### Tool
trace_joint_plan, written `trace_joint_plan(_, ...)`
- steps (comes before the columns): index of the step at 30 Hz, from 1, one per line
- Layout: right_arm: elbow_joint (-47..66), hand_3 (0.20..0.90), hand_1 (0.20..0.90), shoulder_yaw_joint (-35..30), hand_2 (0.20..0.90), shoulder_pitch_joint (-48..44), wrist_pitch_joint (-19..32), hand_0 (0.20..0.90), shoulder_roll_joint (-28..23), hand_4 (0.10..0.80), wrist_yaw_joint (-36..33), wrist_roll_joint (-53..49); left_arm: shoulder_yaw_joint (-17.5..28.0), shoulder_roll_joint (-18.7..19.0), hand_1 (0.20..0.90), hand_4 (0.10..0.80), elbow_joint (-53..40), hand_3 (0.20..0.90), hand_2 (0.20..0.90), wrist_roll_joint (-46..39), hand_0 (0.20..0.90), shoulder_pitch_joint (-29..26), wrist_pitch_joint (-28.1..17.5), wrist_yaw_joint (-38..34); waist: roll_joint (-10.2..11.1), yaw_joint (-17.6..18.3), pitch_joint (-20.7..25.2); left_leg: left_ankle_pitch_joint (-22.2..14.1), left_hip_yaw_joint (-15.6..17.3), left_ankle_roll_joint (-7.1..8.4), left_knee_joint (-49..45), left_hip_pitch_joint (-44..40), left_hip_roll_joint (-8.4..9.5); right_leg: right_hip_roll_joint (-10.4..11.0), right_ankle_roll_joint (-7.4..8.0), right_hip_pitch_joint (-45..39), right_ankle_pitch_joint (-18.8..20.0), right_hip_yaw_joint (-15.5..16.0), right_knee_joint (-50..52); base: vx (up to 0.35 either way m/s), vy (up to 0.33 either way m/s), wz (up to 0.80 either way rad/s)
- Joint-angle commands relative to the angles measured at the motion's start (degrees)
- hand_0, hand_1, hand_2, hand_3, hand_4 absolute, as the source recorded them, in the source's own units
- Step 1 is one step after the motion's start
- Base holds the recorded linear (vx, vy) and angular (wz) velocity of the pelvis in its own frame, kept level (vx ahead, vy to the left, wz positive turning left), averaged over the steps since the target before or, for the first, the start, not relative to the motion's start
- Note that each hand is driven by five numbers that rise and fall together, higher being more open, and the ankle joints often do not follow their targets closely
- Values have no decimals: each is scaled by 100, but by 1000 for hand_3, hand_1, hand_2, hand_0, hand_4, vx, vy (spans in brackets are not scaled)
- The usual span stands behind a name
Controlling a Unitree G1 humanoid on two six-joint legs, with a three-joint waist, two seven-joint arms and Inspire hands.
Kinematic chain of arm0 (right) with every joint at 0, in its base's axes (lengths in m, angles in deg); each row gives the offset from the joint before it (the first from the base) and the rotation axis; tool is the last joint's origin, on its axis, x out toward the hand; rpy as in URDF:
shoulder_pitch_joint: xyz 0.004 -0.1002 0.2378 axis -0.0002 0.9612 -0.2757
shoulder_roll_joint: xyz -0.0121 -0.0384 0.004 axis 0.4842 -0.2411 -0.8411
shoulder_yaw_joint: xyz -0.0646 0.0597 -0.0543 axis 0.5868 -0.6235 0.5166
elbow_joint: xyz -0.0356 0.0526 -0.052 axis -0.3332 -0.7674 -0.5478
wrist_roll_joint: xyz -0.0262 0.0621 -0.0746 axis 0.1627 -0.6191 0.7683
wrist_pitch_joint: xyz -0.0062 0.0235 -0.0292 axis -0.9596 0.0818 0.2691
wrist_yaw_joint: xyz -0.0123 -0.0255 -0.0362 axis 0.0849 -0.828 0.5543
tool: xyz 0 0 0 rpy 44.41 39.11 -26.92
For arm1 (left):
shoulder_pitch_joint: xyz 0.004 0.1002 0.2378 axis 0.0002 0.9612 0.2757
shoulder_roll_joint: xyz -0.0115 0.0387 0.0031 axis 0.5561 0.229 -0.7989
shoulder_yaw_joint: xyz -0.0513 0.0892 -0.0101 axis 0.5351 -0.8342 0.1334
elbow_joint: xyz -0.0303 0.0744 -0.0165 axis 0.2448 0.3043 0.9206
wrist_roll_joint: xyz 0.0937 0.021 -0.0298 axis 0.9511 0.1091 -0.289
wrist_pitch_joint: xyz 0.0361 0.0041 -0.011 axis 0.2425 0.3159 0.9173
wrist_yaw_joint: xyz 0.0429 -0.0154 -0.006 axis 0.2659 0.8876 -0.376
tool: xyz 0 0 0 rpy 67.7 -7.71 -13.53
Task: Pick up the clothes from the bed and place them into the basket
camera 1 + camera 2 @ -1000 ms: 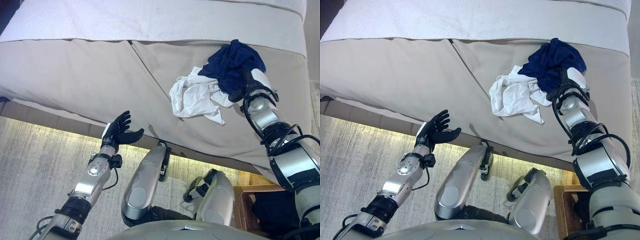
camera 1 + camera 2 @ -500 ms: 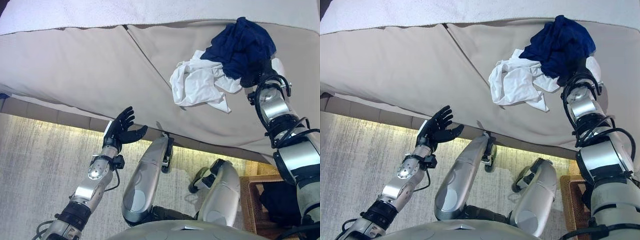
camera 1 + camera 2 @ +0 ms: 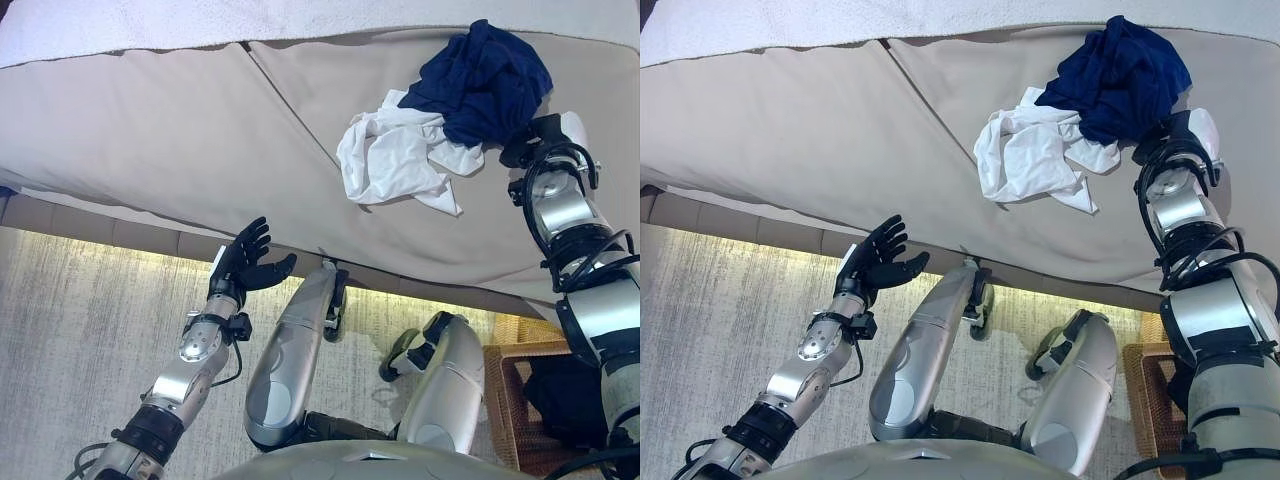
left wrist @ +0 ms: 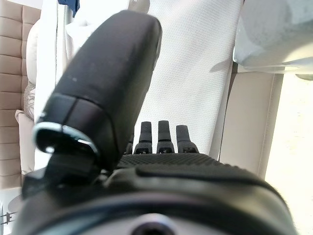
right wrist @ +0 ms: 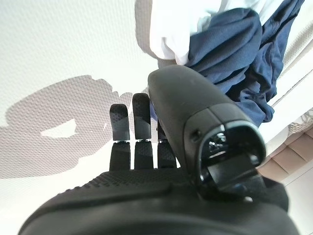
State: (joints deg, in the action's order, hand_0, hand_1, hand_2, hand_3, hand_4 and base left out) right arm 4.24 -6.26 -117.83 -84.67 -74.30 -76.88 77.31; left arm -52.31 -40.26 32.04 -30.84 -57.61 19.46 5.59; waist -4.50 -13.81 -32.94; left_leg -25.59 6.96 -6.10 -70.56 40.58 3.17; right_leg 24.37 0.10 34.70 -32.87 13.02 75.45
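A navy garment (image 3: 485,85) lies crumpled on the beige bed (image 3: 150,130), far right. A white garment (image 3: 395,160) lies bunched against its near left side. My right hand (image 3: 525,140) is over the bed at the navy garment's near right edge. In the right wrist view its fingers (image 5: 139,122) are straight and hold nothing, with the navy garment (image 5: 244,58) and white garment (image 5: 176,29) just past them. My left hand (image 3: 250,262) is open and empty by the bed's front edge, far from the clothes.
A wicker basket (image 3: 500,390) stands on the floor at the lower right, with dark clothing (image 3: 565,400) in it. A white blanket (image 3: 150,20) lies across the back of the bed. Pale carpet (image 3: 80,330) lies before the bed.
The whole view has shifted, so the camera moved. My right hand has moved a little and is still at the navy garment's near right edge. The left hand has moved a little.
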Motion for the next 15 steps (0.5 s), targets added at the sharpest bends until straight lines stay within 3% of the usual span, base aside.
trace_joint_plan(1, 229, 200, 300, -8, 300, -835, 450, 300, -636, 100, -440, -33, 244, 175, 900, 800, -792, 900, 900, -22, 900, 165, -640, 20, -162, -121, 315, -724, -270, 69, -236, -678, 101, -498, -468, -509, 204, 284, -271, 3, -19, -4)
trace_joint_plan(7, 346, 200, 300, -121, 300, -705, 524, 300, -658, 100, -363, -64, 246, 164, 900, 800, -739, 900, 900, 46, 900, 119, -605, 19, -87, -98, 315, -670, -269, 71, 75, -1056, 4, -459, -444, -850, 265, 360, -541, -2, -29, -2)
trace_joint_plan(8, 355, 348, 427, -139, 427, -682, 541, 427, -649, 248, -232, -95, 257, 165, 900, 800, -733, 900, 900, 50, 900, 99, -554, -24, -66, -93, 315, -653, -266, 105, 132, -1134, -11, -454, -425, -938, 289, 383, -618, -1, -50, -4)
trace_joint_plan(9, 381, 900, 900, -148, 900, -647, 554, 900, -642, 800, -125, -114, 271, 170, 900, 800, -698, 900, 900, 31, 900, 80, -517, -43, -46, -89, 315, -631, -269, 108, 243, -1230, -28, -448, -418, -1022, 313, 403, -713, 2, -61, -5)
trace_joint_plan(15, 711, 900, 900, -205, 900, -273, 677, 900, -471, 800, 13, -96, 383, 81, 900, 800, -438, 900, 900, -111, 900, 81, -328, -38, 87, -50, 315, -286, -207, 154, 1245, -1980, -184, -351, -302, -1667, 719, 534, -1590, 25, -32, -5)
